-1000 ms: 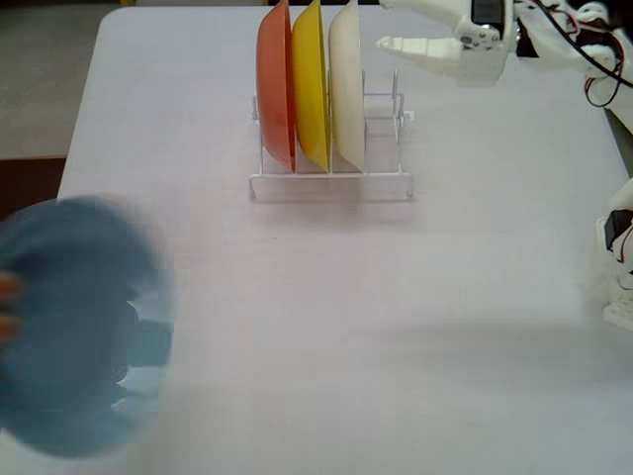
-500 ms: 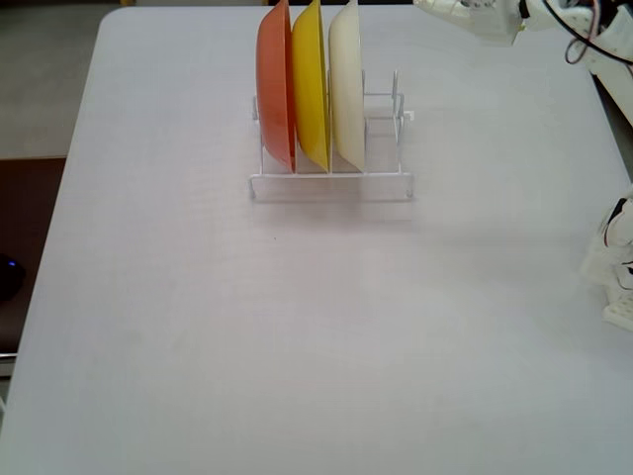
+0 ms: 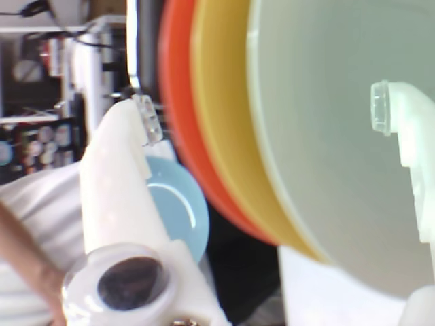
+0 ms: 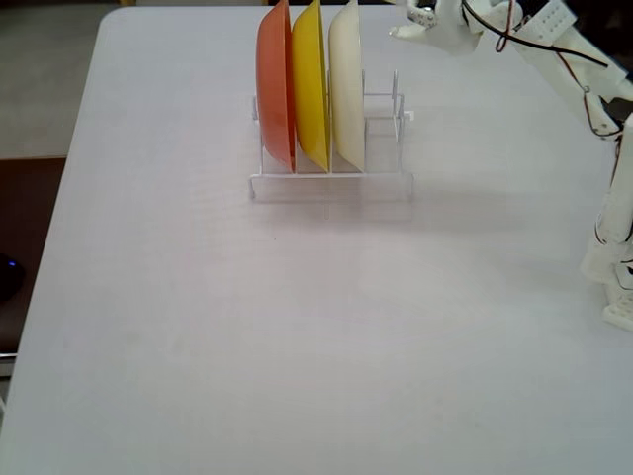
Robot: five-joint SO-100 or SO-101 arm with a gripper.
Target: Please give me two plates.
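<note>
Here, in the fixed view, a white wire dish rack [image 4: 331, 178] stands on the far half of the white table [image 4: 297, 327], and three round glossy plastic plates stand on edge in it, side by side. From left to right they are the orange-red plate [image 4: 274, 84], the yellow plate [image 4: 309, 84] and the cream-white round deep plate [image 4: 346, 84]. Each plate is upright, its long axis runs from near to far, and its faces look to the left and to the right. The cream-white plate is the right one of the row, and the rack slots to its right hold nothing.

The white two-finger gripper [image 4: 410, 25] is at the far edge of the table, to the right of the cream-white plate and near its upper rim, apart from it. In the wrist view the gripper [image 3: 265, 129] has its fingers spread wide with nothing between them; the cream-white plate [image 3: 333, 136] fills the space ahead, with the yellow plate [image 3: 224, 122] and the orange-red plate [image 3: 180, 109] behind it.

The light blue round plastic plate [image 3: 178, 210] shows only in the wrist view, low behind the left finger [image 3: 119, 183], beyond the rack; on what it rests I cannot tell.
</note>
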